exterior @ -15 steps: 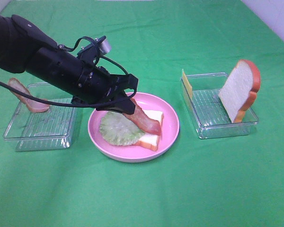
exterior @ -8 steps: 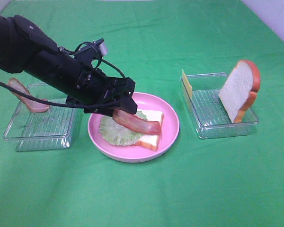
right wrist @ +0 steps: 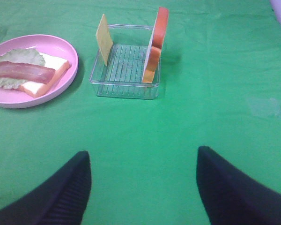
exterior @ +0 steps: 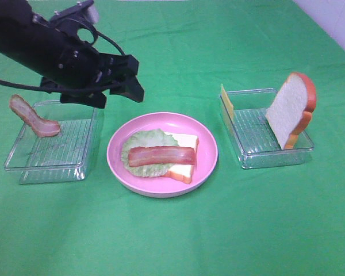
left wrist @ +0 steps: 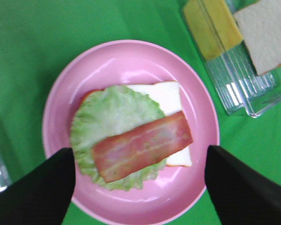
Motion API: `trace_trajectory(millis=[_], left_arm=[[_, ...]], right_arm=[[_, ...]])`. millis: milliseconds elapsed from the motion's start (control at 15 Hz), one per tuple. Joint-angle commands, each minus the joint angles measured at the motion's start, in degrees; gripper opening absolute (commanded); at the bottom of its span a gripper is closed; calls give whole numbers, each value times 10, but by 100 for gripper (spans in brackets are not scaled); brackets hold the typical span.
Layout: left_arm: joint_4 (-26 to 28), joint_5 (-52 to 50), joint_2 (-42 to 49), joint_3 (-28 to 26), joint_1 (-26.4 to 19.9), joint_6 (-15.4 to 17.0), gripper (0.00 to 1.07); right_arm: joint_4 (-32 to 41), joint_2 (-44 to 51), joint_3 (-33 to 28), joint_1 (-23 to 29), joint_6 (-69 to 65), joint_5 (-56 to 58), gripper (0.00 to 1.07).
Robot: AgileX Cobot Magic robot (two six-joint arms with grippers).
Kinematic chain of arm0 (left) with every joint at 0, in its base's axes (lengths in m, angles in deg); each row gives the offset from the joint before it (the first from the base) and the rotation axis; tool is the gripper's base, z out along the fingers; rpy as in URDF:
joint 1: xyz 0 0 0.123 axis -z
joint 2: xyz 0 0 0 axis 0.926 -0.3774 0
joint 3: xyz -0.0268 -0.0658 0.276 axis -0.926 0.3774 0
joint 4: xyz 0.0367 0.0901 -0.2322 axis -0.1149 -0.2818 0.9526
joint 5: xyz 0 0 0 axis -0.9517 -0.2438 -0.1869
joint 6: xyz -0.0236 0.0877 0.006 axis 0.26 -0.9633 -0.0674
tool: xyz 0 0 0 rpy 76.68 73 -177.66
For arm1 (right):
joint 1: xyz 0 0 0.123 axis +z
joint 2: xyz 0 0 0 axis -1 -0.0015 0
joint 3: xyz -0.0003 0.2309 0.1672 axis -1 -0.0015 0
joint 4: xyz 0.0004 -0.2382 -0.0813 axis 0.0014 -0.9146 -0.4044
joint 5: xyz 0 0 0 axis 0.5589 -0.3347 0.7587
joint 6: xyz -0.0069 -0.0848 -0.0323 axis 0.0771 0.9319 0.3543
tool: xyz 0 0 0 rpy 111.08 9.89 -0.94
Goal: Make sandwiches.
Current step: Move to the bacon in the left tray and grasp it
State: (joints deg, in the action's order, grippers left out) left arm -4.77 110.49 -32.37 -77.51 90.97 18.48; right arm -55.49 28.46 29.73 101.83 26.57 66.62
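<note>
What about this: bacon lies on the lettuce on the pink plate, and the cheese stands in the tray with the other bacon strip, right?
No. The high view shows the cheese standing in the tray with the bread slice, not the other bacon strip. Bacon does lie on the lettuce on the pink plate.

On a plain green cloth (exterior: 230,230), the plate (exterior: 210,150) was pink, the lettuce (exterior: 141,144) pale green, the bacon (exterior: 161,156) reddish-brown with paler streaks, the bread (exterior: 287,109) white with an orange-brown crust, the cheese (exterior: 226,103) yellow, the trays (exterior: 253,138) clear and ribbed, and the arm (exterior: 40,46) black
</note>
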Motion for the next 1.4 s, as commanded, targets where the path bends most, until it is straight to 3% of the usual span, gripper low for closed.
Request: trace_trajectory(millis=[67,267,400,800,1400], left_arm=[[-124,108,9,-54,-36,109,73],[-277,207,8,-136,-77,213,73],[-317,250,2,-160,-102,237,73],[-331,248,-68,-173,-184,240,73],[-331,148,-154,-173,-196,223,67]], right_arm=[[-6,6,-2,-4,-3,-6,62],[-6,6,-2,-4,-3,-6,62],[-6,6,-2,-4,-3,-6,62],[-6,6,-2,-4,-3,-6,62],[-6,6,-2,-4,-3,-6,62]])
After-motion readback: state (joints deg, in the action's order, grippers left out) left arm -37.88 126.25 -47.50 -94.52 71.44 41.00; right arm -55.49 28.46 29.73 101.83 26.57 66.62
